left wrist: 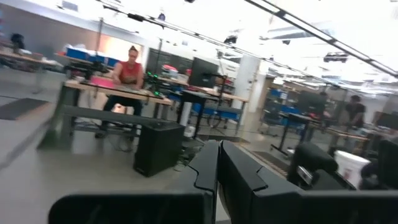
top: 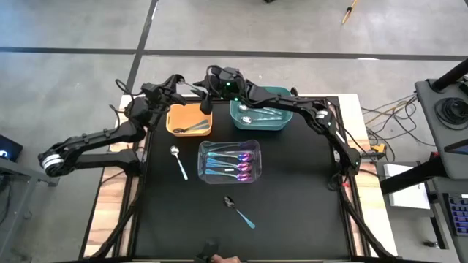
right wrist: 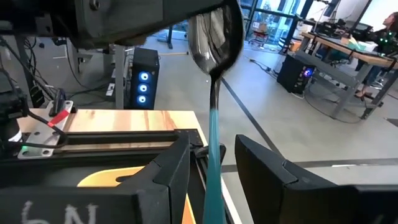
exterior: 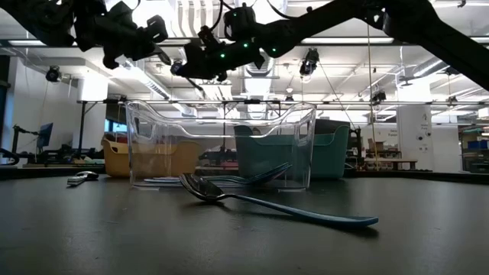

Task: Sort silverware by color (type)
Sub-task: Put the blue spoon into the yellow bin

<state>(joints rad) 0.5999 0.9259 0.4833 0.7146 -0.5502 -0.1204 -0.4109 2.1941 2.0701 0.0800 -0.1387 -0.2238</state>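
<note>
A spoon with a dark shiny bowl [right wrist: 214, 37] and a teal handle slants in the air, bowl end higher, over the orange bin's right rim [top: 207, 104]. My left gripper [top: 171, 79] is shut, as the left wrist view [left wrist: 219, 149] shows. Its dark body sits at the bowl's top in the right wrist view. My right gripper [right wrist: 213, 146] reaches in level from the teal bin's side. It is open, with one finger on either side of the handle and clear of it. My left gripper holds the spoon by the top end of its bowl [right wrist: 210, 14], coming in about level from the table's left. Its own dark body hides the pinch. The spoon slants from it toward my right gripper, clear of the bins, its handle [right wrist: 213, 124] pointing right and somewhat down.
The orange bin [top: 172, 120] and the teal bin [top: 235, 117] at the far edge hold spoons. A clear bin [top: 202, 157] at mid-table holds iridescent forks. A silver spoon [top: 178, 161] lies left of it, and a dark-bowled spoon [top: 238, 210] lies nearer the front.
</note>
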